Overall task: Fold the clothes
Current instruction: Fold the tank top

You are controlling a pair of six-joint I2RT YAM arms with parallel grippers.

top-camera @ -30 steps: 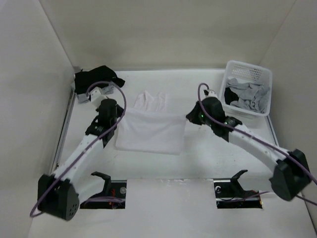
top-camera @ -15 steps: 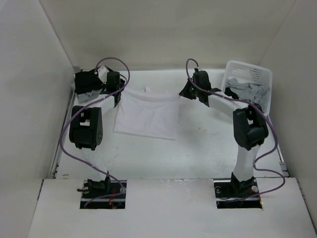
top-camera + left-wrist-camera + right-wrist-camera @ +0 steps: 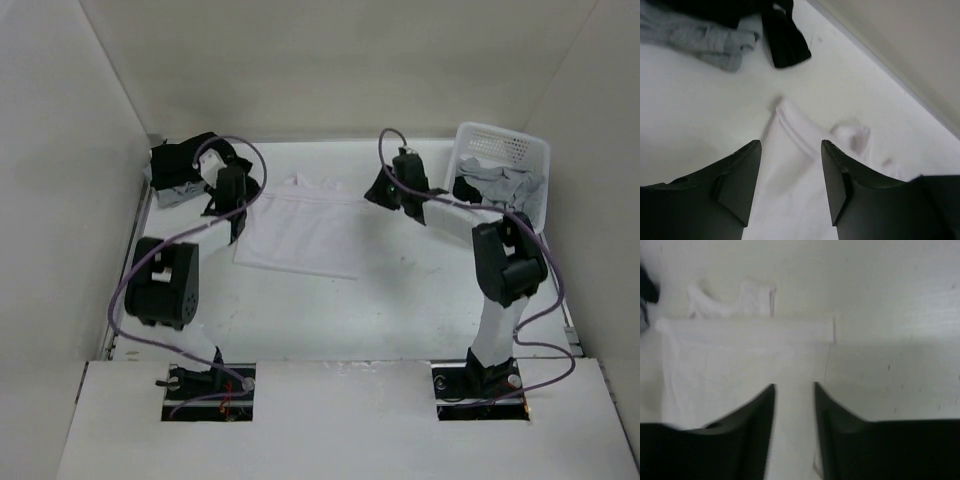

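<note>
The white tank top point(image 3: 298, 232) is laid flat on the tabletop point(image 3: 410, 300), a little towards 12 o'clock of its middle. A doubled band is seen along its 12 o'clock edge, and the straps show just beyond that band.

The left gripper point(image 3: 791, 150) is held over the top's 10 o'clock corner and the right gripper point(image 3: 794, 387) over its 2 o'clock corner. On both, the jaws are partly open and nothing is held between them.

A first fold is judged to be laid down, with the cloth let go. The step in hand is taken to be the release of the cloth.

For the next move, a fresh grasp on one side edge would be called for, so that the top can be carried across itself. The thin cloth would need to be pinched low, at the tabletop, without the band being dragged open.

The black and grey garments point(image 3: 185, 165) at 10 o'clock and the grey clothes point(image 3: 500, 190) in the basket point(image 3: 505, 140) at 2 o'clock are not yet folded.
</note>
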